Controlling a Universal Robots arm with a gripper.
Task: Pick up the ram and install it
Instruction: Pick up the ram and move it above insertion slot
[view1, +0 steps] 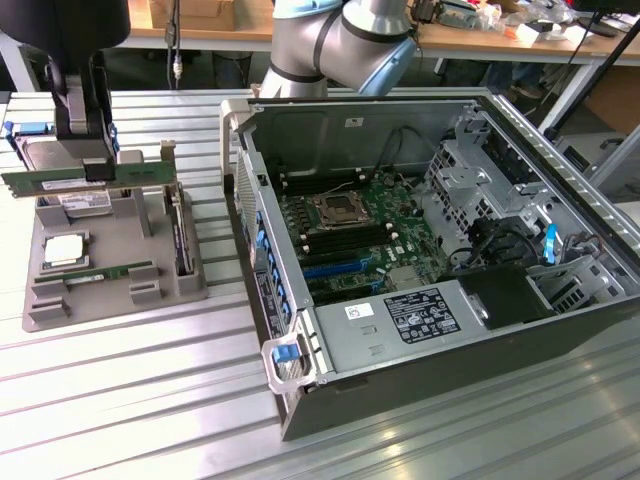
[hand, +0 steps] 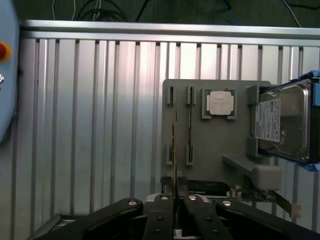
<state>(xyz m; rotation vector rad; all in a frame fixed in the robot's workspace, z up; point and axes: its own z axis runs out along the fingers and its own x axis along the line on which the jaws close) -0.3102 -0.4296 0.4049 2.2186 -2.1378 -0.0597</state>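
Ram (view1: 45, 183) clamped between narrowed jaws, held above grey tray (view1: 60, 310)

— On the ribbed metal bench (view1: 150, 410), toward the exterior view's left?
— Gray holder tray (view1: 60, 312), with a square silver processor chip (view1: 62, 250) flat in a pocket, a hard drive (hand: 280, 122) resting at one end, and a dark expansion card (view1: 180, 240) upright in a slot.
— And toward the right?
— Open computer case (view1: 450, 375), lying on its side. Inside, a green motherboard (view1: 365, 235) with a metal-framed processor socket (view1: 333, 210); labelled power supply (view1: 420, 318) along the near wall, blue latch (view1: 287, 352) at the corner.
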